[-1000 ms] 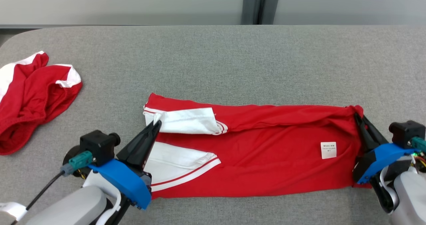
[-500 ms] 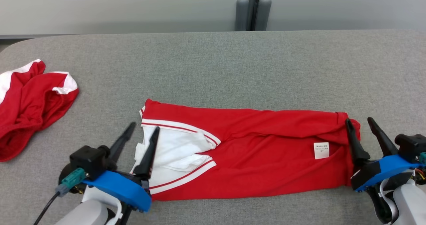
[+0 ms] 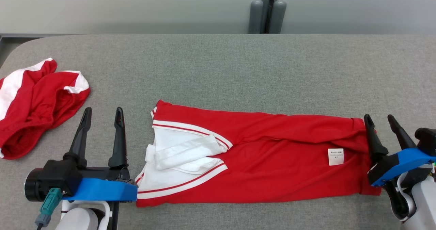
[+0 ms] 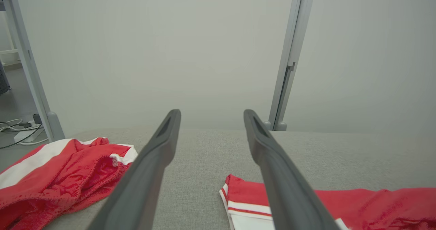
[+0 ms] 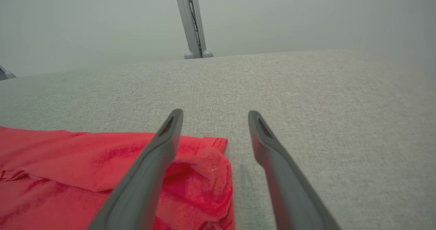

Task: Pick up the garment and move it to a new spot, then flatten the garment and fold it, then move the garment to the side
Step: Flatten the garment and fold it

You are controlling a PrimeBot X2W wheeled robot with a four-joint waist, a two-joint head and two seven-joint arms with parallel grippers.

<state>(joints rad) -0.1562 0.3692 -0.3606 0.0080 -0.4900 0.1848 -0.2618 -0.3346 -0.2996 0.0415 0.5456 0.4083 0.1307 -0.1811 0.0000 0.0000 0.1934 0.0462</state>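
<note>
Left jaws have drawn off the garment (image 3: 272,162) since half a second ago and stand released just left of its white-trimmed end. The right jaws, also released, straddle its right edge, probably because a fold is finished. It lies lengthwise on the near middle of the table (image 3: 218,70). The right wrist view reveals a bunched corner (image 5: 211,162) there. The left wrist view shows a second red garment (image 4: 68,168) further left.
</note>
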